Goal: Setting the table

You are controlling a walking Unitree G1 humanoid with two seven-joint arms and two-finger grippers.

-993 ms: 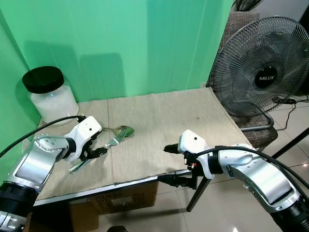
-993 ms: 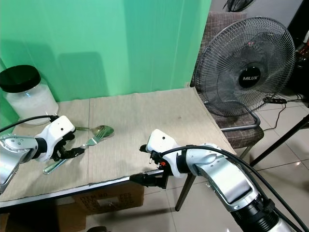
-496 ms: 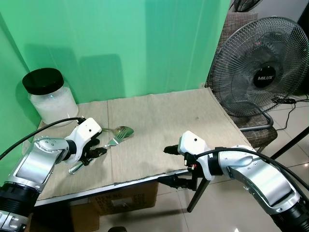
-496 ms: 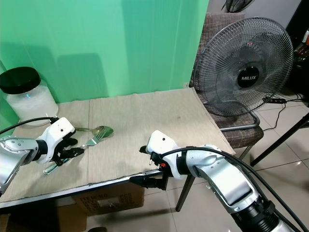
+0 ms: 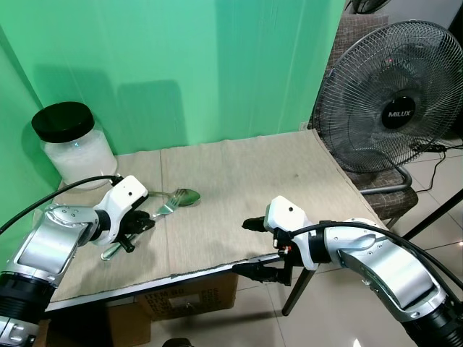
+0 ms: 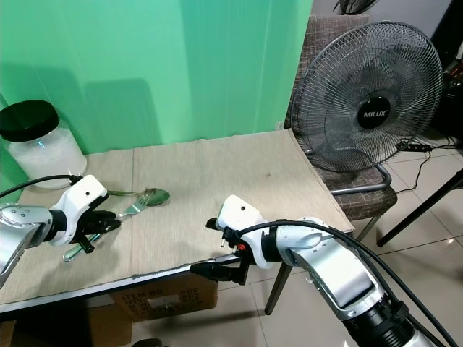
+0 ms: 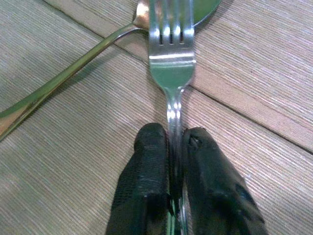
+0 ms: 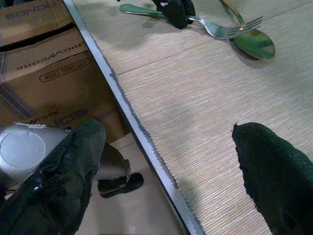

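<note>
The desk (image 5: 239, 181) is covered with a beige woven mat. A glass jar (image 5: 72, 148) with a black lid stands at the desk's far left corner, against the green backdrop (image 5: 181, 65). A standing fan (image 5: 394, 108) sits beyond the desk's right edge, in front of a wicker chair (image 5: 362, 32). A cardboard box (image 8: 44, 63) rests on the floor under the desk's near edge. Nothing lies between my hands and the cutlery.

My left hand (image 5: 134, 230) lies low over the left part of the desk, near the jar, forearm reaching in from the near left corner. Its two black fingers (image 7: 146, 171) are clamped on the neck of the fork (image 7: 171, 58), one on each side. The fork lies flat on the mat, tines pointing away from the hand and overlapping the bowl of the spoon (image 5: 184, 196). The spoon's handle runs back toward the jar.

My right hand (image 5: 253, 246) hovers at the desk's near edge, fingers spread wide apart and holding nothing: one fingertip over the mat, the other below the edge. The fork is well apart from it, toward the jar.
</note>
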